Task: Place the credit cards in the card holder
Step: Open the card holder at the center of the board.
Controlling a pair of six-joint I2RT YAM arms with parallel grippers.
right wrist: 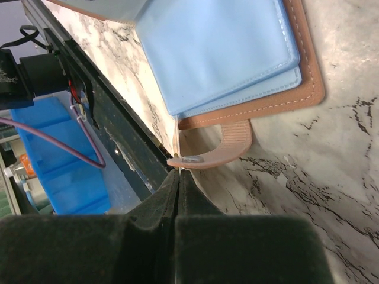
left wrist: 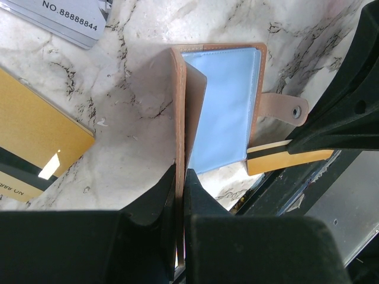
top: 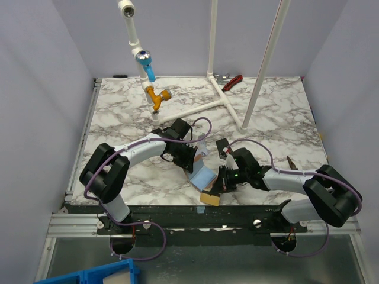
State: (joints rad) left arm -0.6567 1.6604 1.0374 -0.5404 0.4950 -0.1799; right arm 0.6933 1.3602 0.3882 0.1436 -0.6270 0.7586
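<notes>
The card holder (top: 203, 176) lies open near the table's front edge, tan with light blue sleeves (left wrist: 228, 106). My left gripper (left wrist: 179, 174) is shut on its raised tan cover (left wrist: 177, 118), seen edge-on. Its snap tab (right wrist: 228, 148) curls up in front of my right gripper (right wrist: 179, 174), which is shut on a gold credit card with a dark stripe (left wrist: 284, 158), just beside the holder's tab edge. In the top view that card (top: 208, 199) hangs over the front edge below the right gripper (top: 222, 183). A second gold card (left wrist: 35, 130) and a silvery-grey card (left wrist: 65, 18) lie flat on the marble.
A white pipe frame (top: 228, 100) with blue and orange fittings (top: 155, 94) stands at the back. A red-handled tool (top: 233, 81) lies at the far edge. The black front rail (right wrist: 112, 136) runs close by, with a blue bin (top: 89, 275) below it.
</notes>
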